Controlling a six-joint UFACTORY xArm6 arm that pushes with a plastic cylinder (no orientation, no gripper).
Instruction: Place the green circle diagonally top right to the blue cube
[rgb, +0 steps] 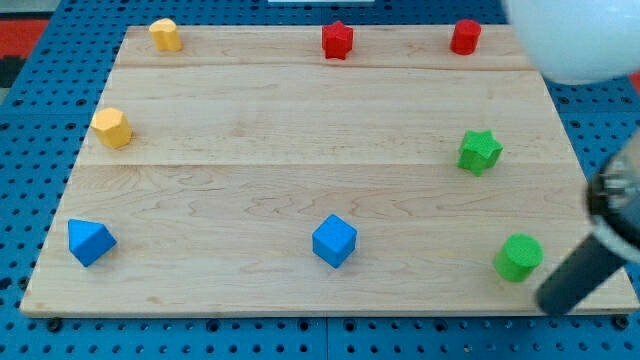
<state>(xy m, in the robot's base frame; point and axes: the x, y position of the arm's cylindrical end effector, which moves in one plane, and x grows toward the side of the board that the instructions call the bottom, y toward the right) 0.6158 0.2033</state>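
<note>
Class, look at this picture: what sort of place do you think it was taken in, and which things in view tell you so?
Probably a robotics lab test bench: a wooden board lies on a blue perforated base, small coloured blocks such as the blue cube and green circle are spread over it, and a dark rod reaches in at the view's right.

My tip (552, 303) slants down at the view's bottom right

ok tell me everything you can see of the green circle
The green circle is a short, bright green cylinder, seemingly painted wood or plastic, standing upright on its flat end on the pale wooden board near the view's bottom right corner. It sits below the green star block and well right of the blue cube. The dark rod's end, my tip, is close at its lower right; contact cannot be told.
</note>
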